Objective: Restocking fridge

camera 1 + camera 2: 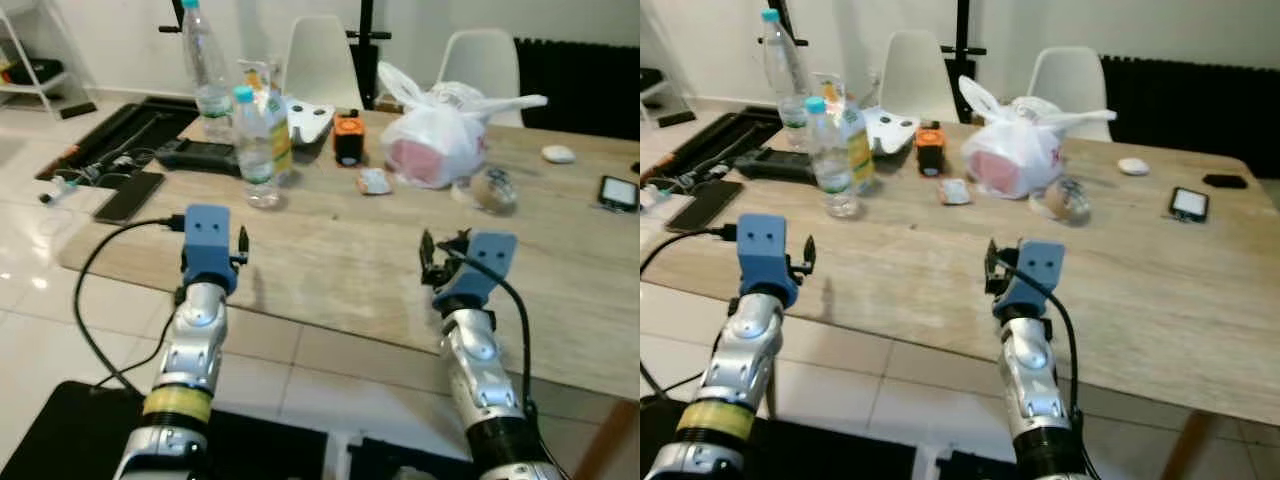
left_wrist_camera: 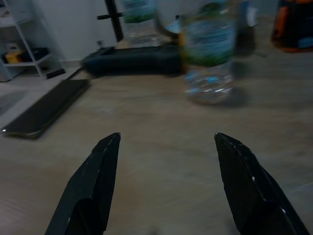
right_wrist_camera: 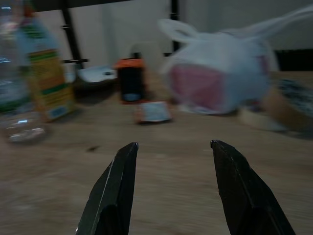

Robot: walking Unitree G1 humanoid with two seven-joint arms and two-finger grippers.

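On the wooden table [image 1: 340, 270] a small water bottle with a blue cap [image 1: 256, 148] stands at the left. A yellow juice carton [image 1: 277, 122] is just behind it and a taller clear bottle [image 1: 205, 72] stands farther back. A knotted white plastic bag [image 1: 440, 140] with something pink inside sits mid-table. My left gripper [image 2: 166, 139] is open over the table's near edge, short of the small bottle [image 2: 208, 54]. My right gripper [image 3: 173, 145] is open too, low over the near edge and pointing toward the bag [image 3: 225, 73]. Both hold nothing.
An orange-and-black gadget [image 1: 348, 140], a small packet [image 1: 374, 181], a round wrapped item [image 1: 493, 190], a white mouse [image 1: 558, 153] and a phone [image 1: 618, 192] lie on the table. A dark case [image 1: 198, 155] sits at the back left. Two white chairs [image 1: 320, 60] stand behind.
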